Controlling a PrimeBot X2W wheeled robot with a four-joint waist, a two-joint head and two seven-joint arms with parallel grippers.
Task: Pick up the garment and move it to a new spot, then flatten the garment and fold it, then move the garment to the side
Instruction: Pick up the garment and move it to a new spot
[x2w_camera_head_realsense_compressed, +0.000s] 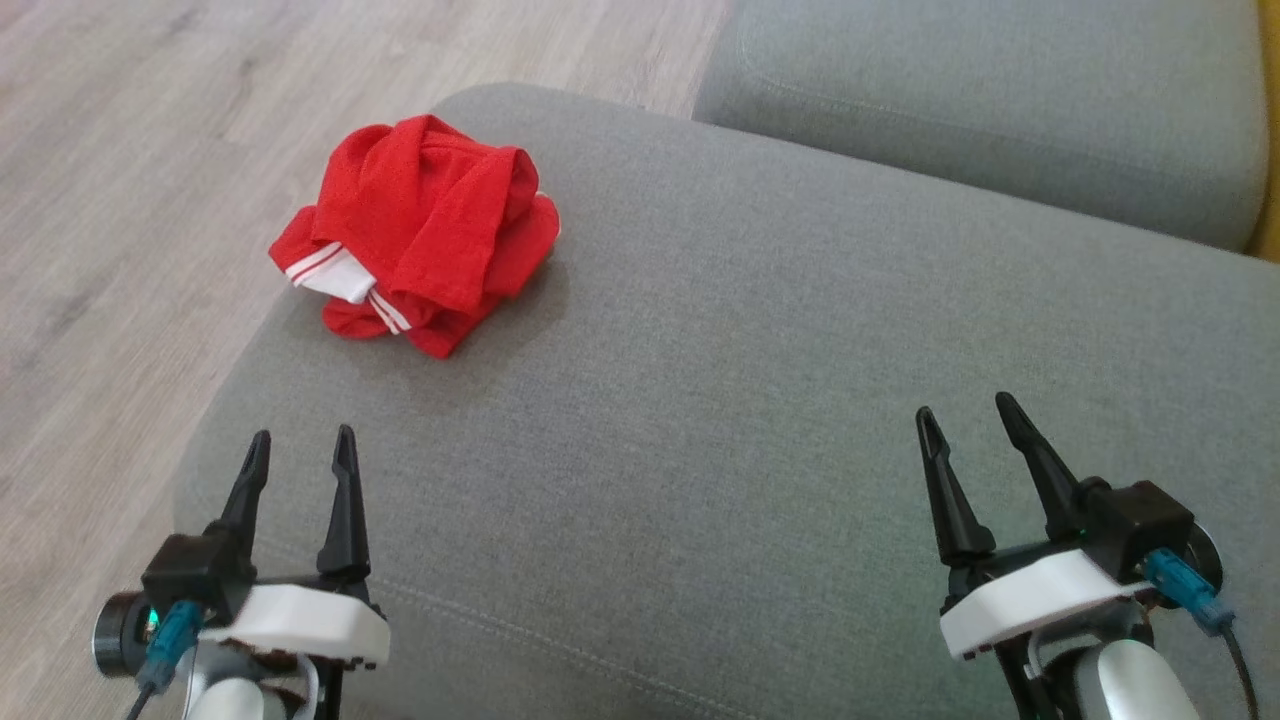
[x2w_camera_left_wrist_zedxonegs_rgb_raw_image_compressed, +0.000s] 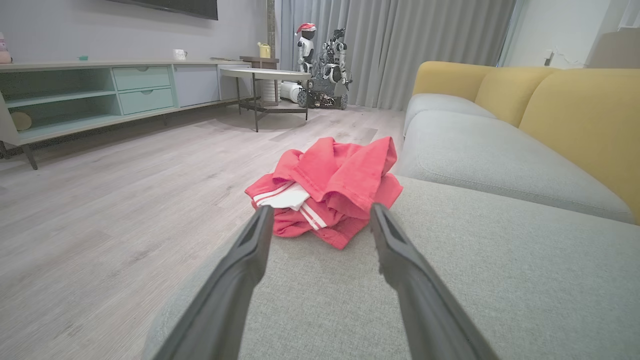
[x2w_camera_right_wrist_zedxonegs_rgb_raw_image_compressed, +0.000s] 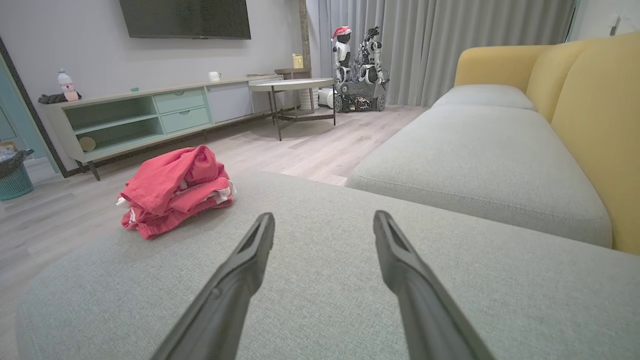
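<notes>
One crumpled red garment (x2w_camera_head_realsense_compressed: 415, 235) on grey cushion (x2w_camera_head_realsense_compressed: 720, 420), left pincer (x2w_camera_head_realsense_compressed: 303, 433) released, right pincer (x2w_camera_head_realsense_compressed: 963, 405) released

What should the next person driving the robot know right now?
Left gripper: open, empty, over the grey sofa cushion.
Right gripper: open, empty, over the same cushion.
Red garment: crumpled heap at the cushion's far left corner, ahead of the left gripper, untouched.
Done: nothing yet.
Left: pick it up, move it, flatten, fold, set aside.
</notes>
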